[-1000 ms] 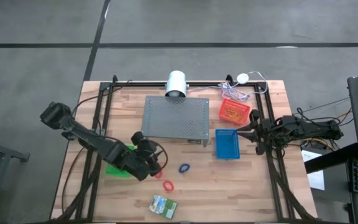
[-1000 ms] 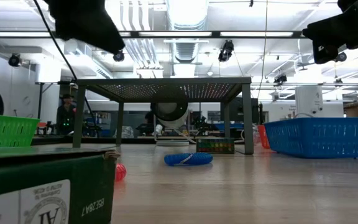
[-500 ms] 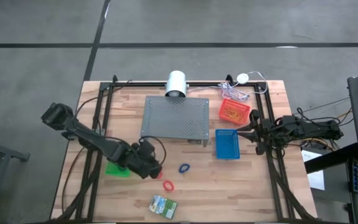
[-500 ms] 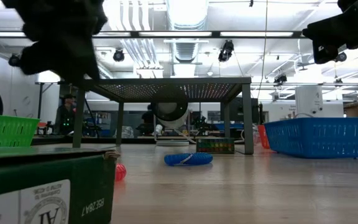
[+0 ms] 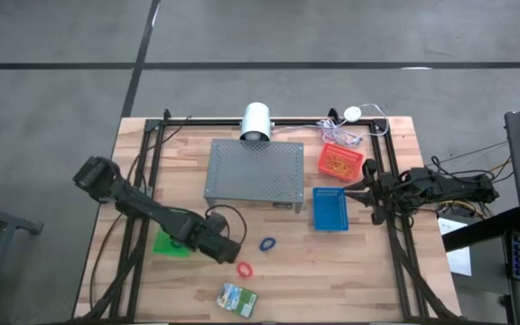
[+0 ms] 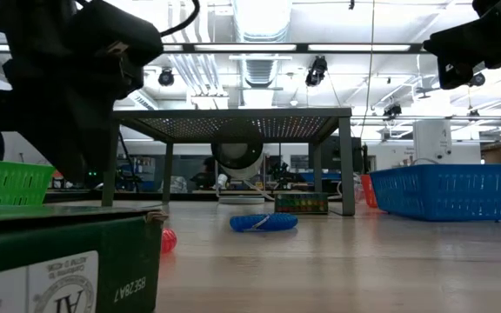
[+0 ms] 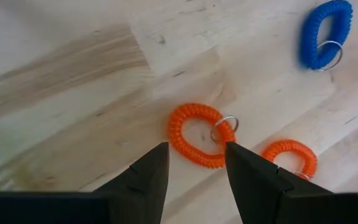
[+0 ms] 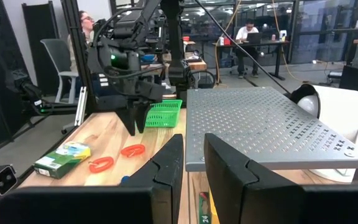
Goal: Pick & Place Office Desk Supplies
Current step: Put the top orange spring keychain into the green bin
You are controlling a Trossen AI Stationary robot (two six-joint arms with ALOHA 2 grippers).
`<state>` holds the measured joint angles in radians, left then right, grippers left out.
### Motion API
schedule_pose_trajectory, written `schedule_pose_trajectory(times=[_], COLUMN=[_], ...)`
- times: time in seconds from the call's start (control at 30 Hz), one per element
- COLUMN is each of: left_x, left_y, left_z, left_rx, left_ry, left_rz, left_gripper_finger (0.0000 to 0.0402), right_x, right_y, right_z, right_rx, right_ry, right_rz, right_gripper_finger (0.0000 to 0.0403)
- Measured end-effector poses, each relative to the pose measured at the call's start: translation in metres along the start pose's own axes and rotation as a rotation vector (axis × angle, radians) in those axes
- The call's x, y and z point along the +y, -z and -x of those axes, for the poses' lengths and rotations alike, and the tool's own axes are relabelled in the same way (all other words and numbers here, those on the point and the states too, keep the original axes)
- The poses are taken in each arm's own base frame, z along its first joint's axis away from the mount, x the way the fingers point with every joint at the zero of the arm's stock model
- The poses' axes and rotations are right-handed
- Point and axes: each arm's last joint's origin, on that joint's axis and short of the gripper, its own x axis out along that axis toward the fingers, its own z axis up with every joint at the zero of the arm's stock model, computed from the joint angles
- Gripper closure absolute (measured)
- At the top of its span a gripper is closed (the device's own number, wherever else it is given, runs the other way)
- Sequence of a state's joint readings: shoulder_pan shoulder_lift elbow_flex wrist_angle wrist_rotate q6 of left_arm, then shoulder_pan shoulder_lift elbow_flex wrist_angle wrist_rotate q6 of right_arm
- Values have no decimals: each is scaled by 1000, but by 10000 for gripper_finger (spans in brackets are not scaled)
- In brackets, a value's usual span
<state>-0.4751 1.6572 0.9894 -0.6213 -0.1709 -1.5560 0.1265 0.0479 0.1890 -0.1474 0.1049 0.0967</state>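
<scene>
My left gripper [image 7: 194, 167] is open and points down just above a red coil band [image 7: 197, 134] that lies flat on the wood; its fingers stand on either side of the band's near rim without touching. A second red band [image 7: 289, 155] lies beside it [image 5: 244, 269], and a blue coil band [image 7: 324, 34] lies farther right [image 5: 267, 244]. The green-and-yellow crayon box [image 5: 237, 296] lies flat near the table's near edge. My right gripper [image 5: 368, 194] waits, nearly shut, at the right edge beside the blue basket. Thin tan rubber bands show in the red basket.
A grey perforated stand [image 5: 255, 171] fills the table's middle. A green basket [image 5: 171, 244] sits just left of my left gripper, a blue basket [image 5: 330, 209] and a red basket [image 5: 339, 161] to the right. People sit in the room beyond [image 8: 248, 31].
My left gripper has moved toward the table's near edge and come down over the red coil band beside the green basket. The bands, the crayon box and my right arm have stayed put.
</scene>
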Motion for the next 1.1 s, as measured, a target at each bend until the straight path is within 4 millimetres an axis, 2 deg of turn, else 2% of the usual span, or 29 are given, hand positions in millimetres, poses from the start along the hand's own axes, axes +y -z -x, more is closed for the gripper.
schedule_pose_trajectory(times=[0.67,1.1], left_x=[0,1], left_y=[2,-8], left_z=[-33,-34], left_rx=[84,76], left_ry=[-115,-116], left_rz=[150,153], left_gripper_finger=[241,268], right_x=[0,0], right_y=[0,0], right_z=[0,0], right_rx=[1,1], right_ry=[0,0], right_rz=[0,0], right_gripper_finger=[339,339])
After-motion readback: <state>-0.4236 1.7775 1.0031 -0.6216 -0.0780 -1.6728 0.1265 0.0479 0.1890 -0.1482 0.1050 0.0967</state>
